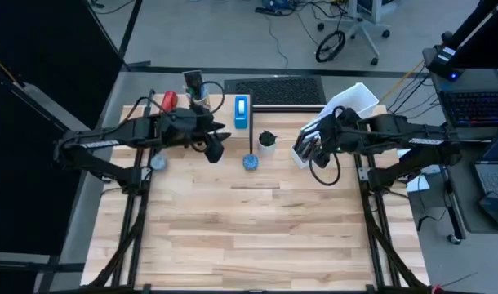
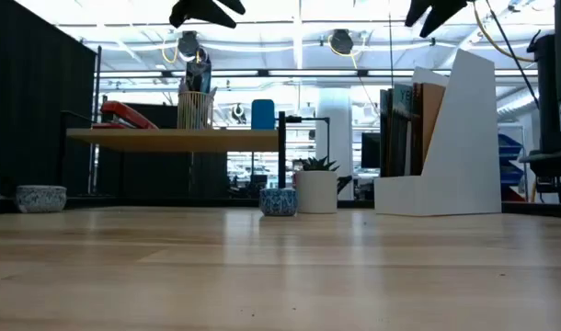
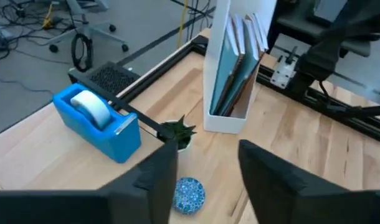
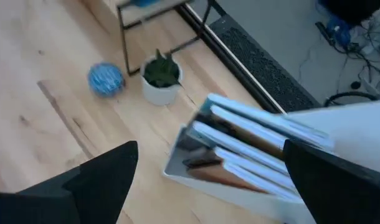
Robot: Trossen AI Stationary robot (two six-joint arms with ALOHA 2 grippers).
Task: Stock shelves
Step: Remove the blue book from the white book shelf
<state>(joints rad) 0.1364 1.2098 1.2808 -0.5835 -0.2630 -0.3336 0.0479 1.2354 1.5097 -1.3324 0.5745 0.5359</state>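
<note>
Bare tabletop (image 2: 280,276) fills the foreground of the low view; behind it are ranged a speckled bowl (image 2: 40,198), a blue patterned bowl (image 2: 279,201), a potted plant (image 2: 316,187), the low plank shelf (image 2: 170,139) and the white file holder (image 2: 446,147).

Shelf: stocked with a red stapler (image 2: 124,114), a pen cup (image 2: 196,108) and a blue tape dispenser (image 3: 96,121).

File holder: upright at the table's far right, books inside.

Left gripper (image 3: 205,177): fingers apart, empty, raised over the blue bowl beside the shelf.

Right gripper (image 4: 209,180): fingers wide apart, empty, poised above the file holder.

Risks (judged): a low descent by the right gripper may tip the holder; the plant may be clipped by the left.

Views: book edges are shown by the wrist cameras; shelf height only by the low view.
</note>
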